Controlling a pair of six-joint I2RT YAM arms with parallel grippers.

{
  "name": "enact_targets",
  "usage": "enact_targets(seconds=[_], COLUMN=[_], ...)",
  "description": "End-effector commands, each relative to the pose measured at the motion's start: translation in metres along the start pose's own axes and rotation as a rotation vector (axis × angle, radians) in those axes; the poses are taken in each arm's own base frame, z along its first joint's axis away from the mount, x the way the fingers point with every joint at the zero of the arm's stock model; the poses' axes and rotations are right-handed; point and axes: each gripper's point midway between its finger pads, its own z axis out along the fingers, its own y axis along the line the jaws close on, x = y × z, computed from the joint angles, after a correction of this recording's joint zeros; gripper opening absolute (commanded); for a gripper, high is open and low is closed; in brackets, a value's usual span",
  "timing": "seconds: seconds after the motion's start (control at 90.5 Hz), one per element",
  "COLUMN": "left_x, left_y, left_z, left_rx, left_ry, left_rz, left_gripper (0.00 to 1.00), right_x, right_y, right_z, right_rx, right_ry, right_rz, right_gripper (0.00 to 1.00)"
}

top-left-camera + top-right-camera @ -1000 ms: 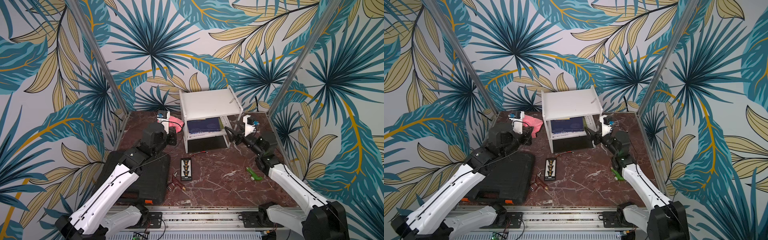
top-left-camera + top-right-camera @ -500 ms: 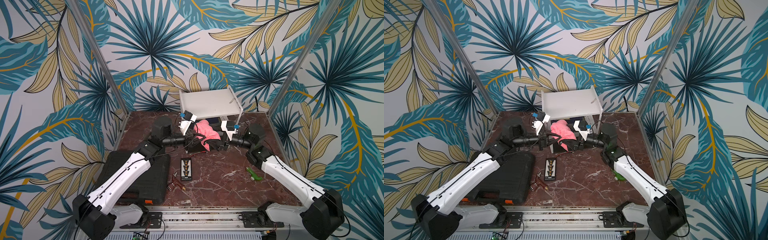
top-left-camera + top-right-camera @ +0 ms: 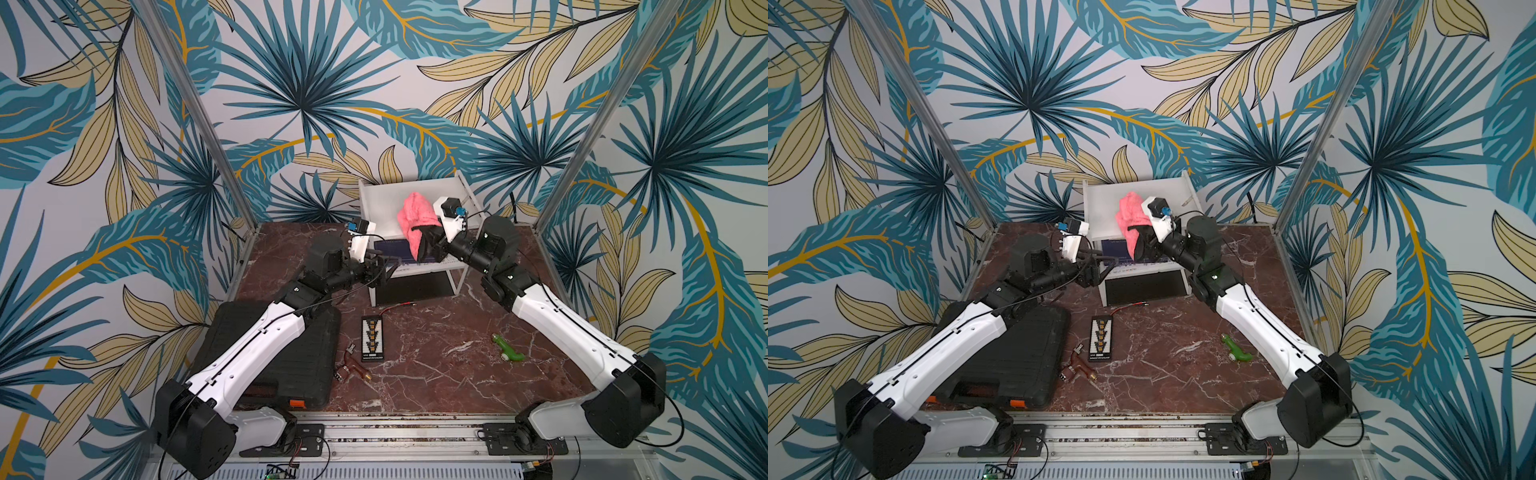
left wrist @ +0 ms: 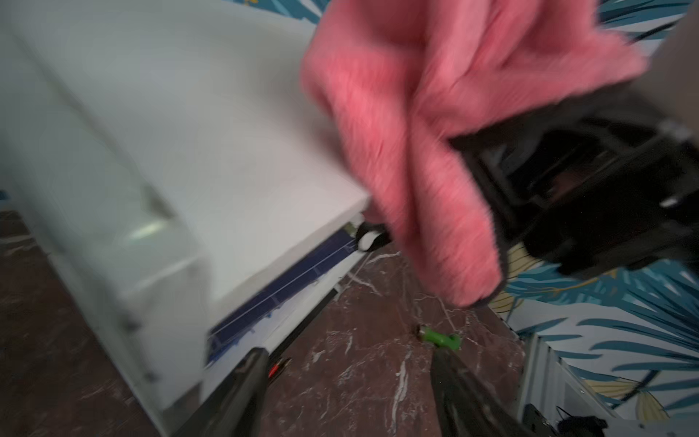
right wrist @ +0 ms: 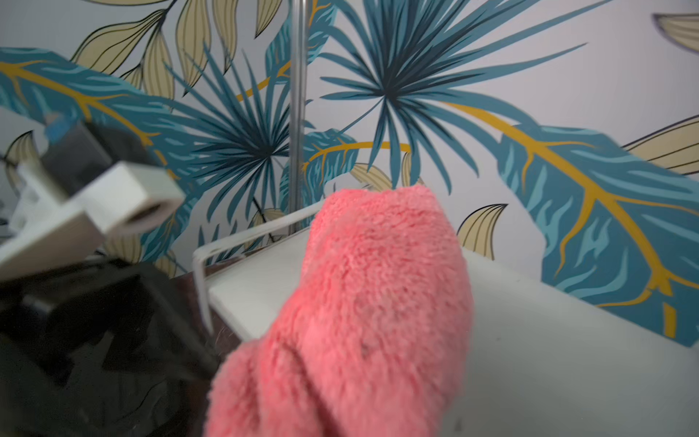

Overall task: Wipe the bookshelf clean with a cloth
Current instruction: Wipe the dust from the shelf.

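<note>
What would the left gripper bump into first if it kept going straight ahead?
Most likely the hanging end of the cloth, gripped by the right gripper. The open left gripper points along the front of the bookshelf toward it. Depth is unclear, so it might pass below.

The marbled brown tabletop point(image 3: 436, 374) carries the white bookshelf point(image 3: 382, 208) at the back and a black ribbed case point(image 3: 299, 357) beside the left arm. Out in the middle lie a black strip point(image 3: 372, 340), a red wire point(image 3: 399, 306) and a coppery fitting point(image 3: 353, 369). A green toy point(image 3: 509, 349) sits off towards the right arm.

Both top views are evenly lit and pretty sharp, shadows kept faint. Left wrist view is smeared by motion blur; in the right wrist view the cloth point(image 5: 359, 302) is softened.
</note>
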Motion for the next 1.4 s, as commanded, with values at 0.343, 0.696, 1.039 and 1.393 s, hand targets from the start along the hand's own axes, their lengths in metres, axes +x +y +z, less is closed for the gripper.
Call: enact_targets(seconds=[0.343, 0.696, 1.039, 1.393], left_x=[-0.016, -0.015, -0.028, -0.04], left_y=[0.108, 0.138, 0.104, 0.092], left_z=[-0.017, -0.016, 0.011, 0.011], left_rx=[-0.533, -0.629, -0.352, -0.296], left_ry=[-0.07, -0.059, -0.052, -0.076], left_rz=[-0.002, -0.006, 0.096, 0.16], left_gripper=[0.76, 0.77, 0.7, 0.61], right_x=[0.06, 0.012, -0.005, 0.036], right_y=[-0.112, -0.024, -0.125, -0.16], right_z=[0.014, -0.069, -0.092, -0.016], right_rx=[0.561, 0.069, 0.646, 0.632], right_ry=[0.389, 0.145, 0.134, 0.427], right_rz=[-0.049, 0.096, 0.058, -0.017], right_gripper=[0.0, 0.0, 0.0, 0.0])
